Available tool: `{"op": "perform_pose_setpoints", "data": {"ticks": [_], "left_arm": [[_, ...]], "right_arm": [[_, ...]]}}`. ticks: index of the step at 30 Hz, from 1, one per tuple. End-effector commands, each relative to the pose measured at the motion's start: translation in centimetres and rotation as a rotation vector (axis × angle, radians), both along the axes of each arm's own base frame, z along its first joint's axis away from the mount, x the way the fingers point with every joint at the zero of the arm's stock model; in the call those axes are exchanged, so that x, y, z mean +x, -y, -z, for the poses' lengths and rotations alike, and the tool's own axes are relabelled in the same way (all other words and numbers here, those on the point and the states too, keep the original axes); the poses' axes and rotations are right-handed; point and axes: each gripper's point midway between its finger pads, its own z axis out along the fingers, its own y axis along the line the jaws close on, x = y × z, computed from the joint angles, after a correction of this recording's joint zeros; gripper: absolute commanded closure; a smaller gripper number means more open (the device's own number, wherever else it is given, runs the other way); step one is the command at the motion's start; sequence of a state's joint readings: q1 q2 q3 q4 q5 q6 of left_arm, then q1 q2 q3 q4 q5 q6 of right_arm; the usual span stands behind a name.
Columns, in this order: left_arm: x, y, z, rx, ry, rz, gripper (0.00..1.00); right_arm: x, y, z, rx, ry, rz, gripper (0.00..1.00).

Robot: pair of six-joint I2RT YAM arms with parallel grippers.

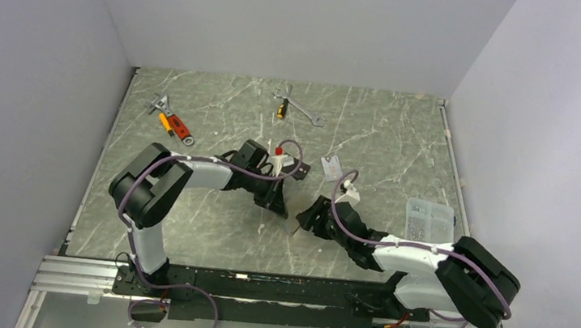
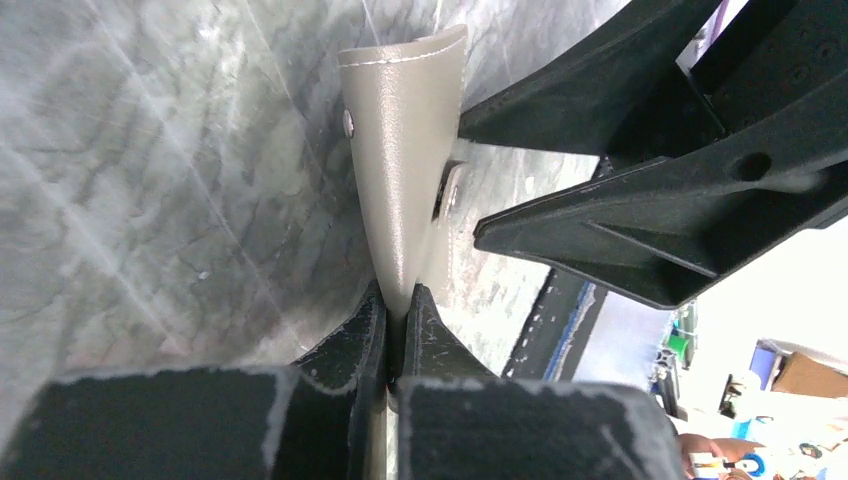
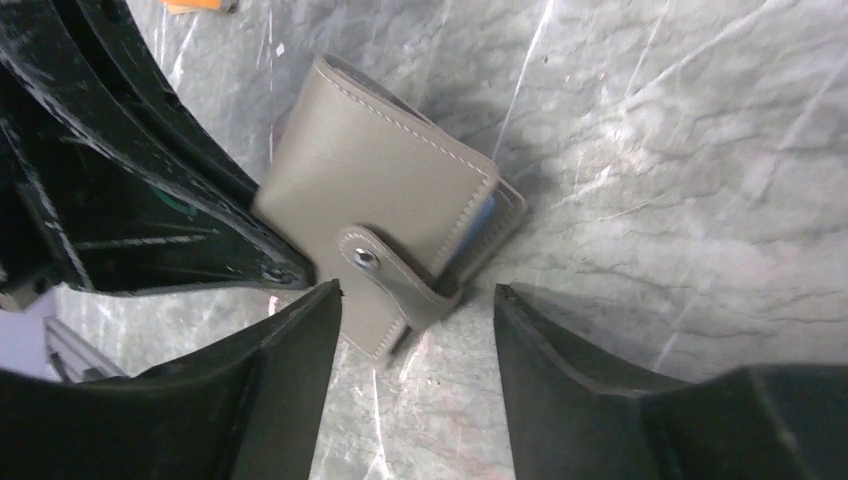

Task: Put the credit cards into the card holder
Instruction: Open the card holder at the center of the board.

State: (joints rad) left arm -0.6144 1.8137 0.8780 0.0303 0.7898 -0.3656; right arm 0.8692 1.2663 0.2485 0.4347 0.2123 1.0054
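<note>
Now left gripper (image 2: 397,315) tight on card holder (image 2: 405,170), right gripper (image 3: 418,292) apart beside it.

Smooth, faintly glossy leatherlike card holder (image 3: 385,185)

Top view looks down; close wrist views share card holder (image 3: 385,195).

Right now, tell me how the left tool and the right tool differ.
The left tool is shut, pinching the holder by an edge; the right tool is open and grips nothing. The left tool clamps the holder; the right tool only straddles its strap. Both are black and meet at the holder.
</note>
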Motion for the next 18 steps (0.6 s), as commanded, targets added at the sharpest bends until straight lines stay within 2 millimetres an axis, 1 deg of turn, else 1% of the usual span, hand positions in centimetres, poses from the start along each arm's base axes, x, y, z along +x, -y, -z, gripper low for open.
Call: {"op": "perform_pose_setpoints", "data": {"ticks": [1,2,3,4,5,6,9,11,13,16,18], "left_arm": [[3.0,0.1,-7.4,-0.116,0.072,-0.013,1.00],[3.5,-0.2,-8.7,-0.121,0.096,-0.018,1.00],[3.5,-0.6,-10.0,-0.122,0.099,-0.018,1.00],[3.7,-0.7,-10.8,-0.118,0.099,-0.019,1.00],[4.0,-1.0,-11.3,-0.104,0.092,-0.028,1.00],[4.2,-1.3,-11.8,-0.090,0.084,-0.040,1.00],[4.7,-2.4,-12.9,-0.084,0.023,-0.097,1.00],[4.9,-3.1,-13.6,-0.081,-0.005,-0.138,1.00],[4.9,-3.7,-14.2,-0.075,-0.022,-0.166,1.00],[4.7,-4.6,-15.1,-0.085,-0.054,-0.201,1.00],[4.5,-4.9,-15.5,-0.092,-0.063,-0.215,1.00]], "right_arm": [[1.0,2.0,-2.0,-0.144,0.046,0.013,0.34],[1.6,2.1,-3.5,-0.157,0.082,0.022,0.31],[2.3,2.7,-5.0,-0.191,0.118,0.044,0.28],[3.0,2.6,-6.7,-0.203,0.159,0.048,0.24],[3.6,3.2,-7.9,-0.252,0.184,0.066,0.20],[4.3,3.5,-9.1,-0.285,0.213,0.076,0.17],[5.8,3.5,-12.6,-0.375,0.304,0.085,0.16],[6.4,2.9,-14.7,-0.420,0.382,0.061,0.17],[7.0,2.0,-16.3,-0.446,0.437,0.034,0.17],[7.5,0.6,-18.5,-0.459,0.509,-0.005,0.20],[7.4,-0.6,-19.4,-0.452,0.555,-0.040,0.22]]}}
